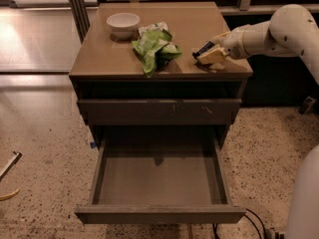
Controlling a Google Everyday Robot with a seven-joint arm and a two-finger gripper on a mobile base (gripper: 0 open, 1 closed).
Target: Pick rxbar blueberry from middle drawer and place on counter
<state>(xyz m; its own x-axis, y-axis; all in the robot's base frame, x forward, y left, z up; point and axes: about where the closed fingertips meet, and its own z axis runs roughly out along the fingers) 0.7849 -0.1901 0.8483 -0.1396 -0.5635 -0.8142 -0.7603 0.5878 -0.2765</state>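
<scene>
The rxbar blueberry point(201, 49), a small dark-wrapped bar, is being let go by my gripper point(208, 55) at the right front of the counter point(114, 59). The pale fingers point(214, 57) are opening around it, low, at or just above the counter's surface. The white arm reaches in from the right. The middle drawer point(159, 183) stands pulled fully open below, with its flat bottom bare.
A white bowl point(123, 22) stands at the counter's back left. Bright green snack bags point(153, 46) lie in the counter's middle, just left of the gripper. A closed drawer with a scuffed front point(158, 111) sits above the open one. Speckled floor surrounds the cabinet.
</scene>
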